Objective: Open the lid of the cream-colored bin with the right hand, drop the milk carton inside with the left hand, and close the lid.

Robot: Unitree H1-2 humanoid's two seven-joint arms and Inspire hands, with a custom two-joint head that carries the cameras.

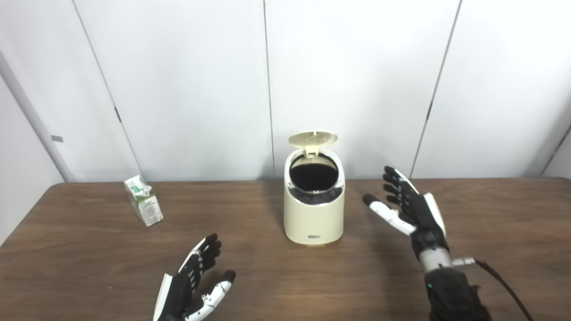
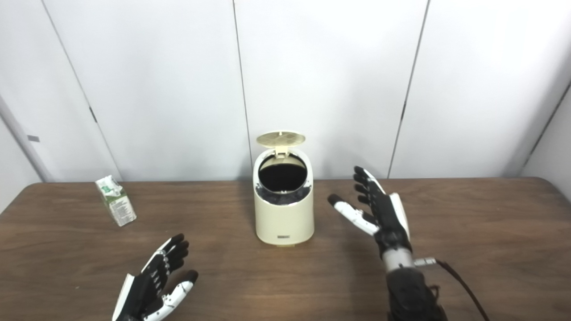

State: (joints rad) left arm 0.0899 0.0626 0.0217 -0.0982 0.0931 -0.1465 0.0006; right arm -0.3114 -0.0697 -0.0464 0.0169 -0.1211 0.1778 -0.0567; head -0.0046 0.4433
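The cream-colored bin stands at the middle of the brown table, near its far edge. Its round lid is swung up at the back, and the dark inside shows. A small green-and-white milk carton stands tilted at the far left of the table, well apart from the bin. My left hand hovers low at the front, open and empty, in front of and to the right of the carton. To the right of the bin my right hand is raised, open, holding nothing and not touching the bin.
The brown wooden table spans the whole view, with white wall panels right behind its far edge. A black cable trails from my right wrist toward the bottom right.
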